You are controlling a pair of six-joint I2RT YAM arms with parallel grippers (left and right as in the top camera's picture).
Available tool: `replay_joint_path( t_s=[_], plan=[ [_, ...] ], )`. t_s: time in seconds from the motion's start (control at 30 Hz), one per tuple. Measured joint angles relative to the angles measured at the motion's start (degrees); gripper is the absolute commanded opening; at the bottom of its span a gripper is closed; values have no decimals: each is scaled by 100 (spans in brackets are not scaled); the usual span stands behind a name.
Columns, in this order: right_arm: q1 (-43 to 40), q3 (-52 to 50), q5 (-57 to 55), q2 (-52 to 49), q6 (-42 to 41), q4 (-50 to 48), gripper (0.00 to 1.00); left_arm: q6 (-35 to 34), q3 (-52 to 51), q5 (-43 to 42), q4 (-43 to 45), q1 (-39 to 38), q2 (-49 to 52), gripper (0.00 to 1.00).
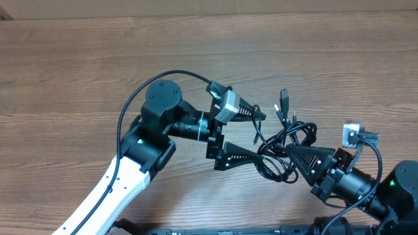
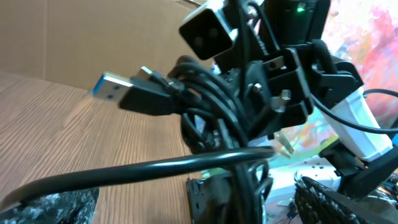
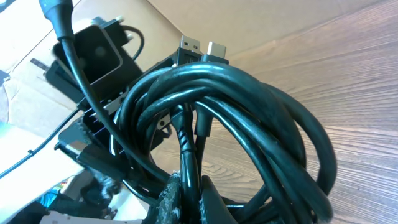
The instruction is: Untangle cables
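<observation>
The left tool point(image 1: 262, 137) is spread wide, empty; the cables point(image 1: 290, 134) are pinched by the closed right tool point(image 1: 289, 151), plugs pointed away.

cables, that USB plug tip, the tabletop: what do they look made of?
Cables: black jacket, likely rubber or PVC; smooth and semi-gloss, with soft highlights along the bends.
USB plug: shiny metal shell with a bluish look, on a matte black body, probably moulded plastic.
Tabletop: matte wood-grain surface; solid wood or laminate, cannot tell.

Cables point(image 2: 205, 118) blurred close-up, perhaps knotted.
</observation>
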State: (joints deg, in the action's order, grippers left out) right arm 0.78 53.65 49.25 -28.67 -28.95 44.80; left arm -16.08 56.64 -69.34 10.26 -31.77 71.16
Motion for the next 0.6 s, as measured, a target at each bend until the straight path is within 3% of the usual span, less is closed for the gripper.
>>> replay_joint_path(
  t_s=[0.33, 0.37, 0.4, 0.43, 0.47, 0.53, 0.6],
  plan=[
    [0, 0, 28, 0, 48, -2, 4, -254, 0, 271, 321, -426, 197, 100],
    [0, 0, 28, 0, 48, -2, 4, -267, 0, 284, 400, -490, 201, 96],
    [0, 0, 31, 0, 48, 0, 4, -291, 0, 306, 450, -540, 201, 84],
    [0, 0, 28, 0, 46, -2, 4, -308, 0, 332, 503, -590, 201, 63],
    [0, 0, 28, 0, 46, 0, 4, -315, 0, 365, 525, -614, 201, 28],
    [0, 0, 31, 0, 46, -2, 4, -348, 0, 431, 533, -640, 203, 7],
    [0, 0, 7, -2, 46, 0, 4, -348, 0, 525, 535, -640, 203, 4]
  ],
)
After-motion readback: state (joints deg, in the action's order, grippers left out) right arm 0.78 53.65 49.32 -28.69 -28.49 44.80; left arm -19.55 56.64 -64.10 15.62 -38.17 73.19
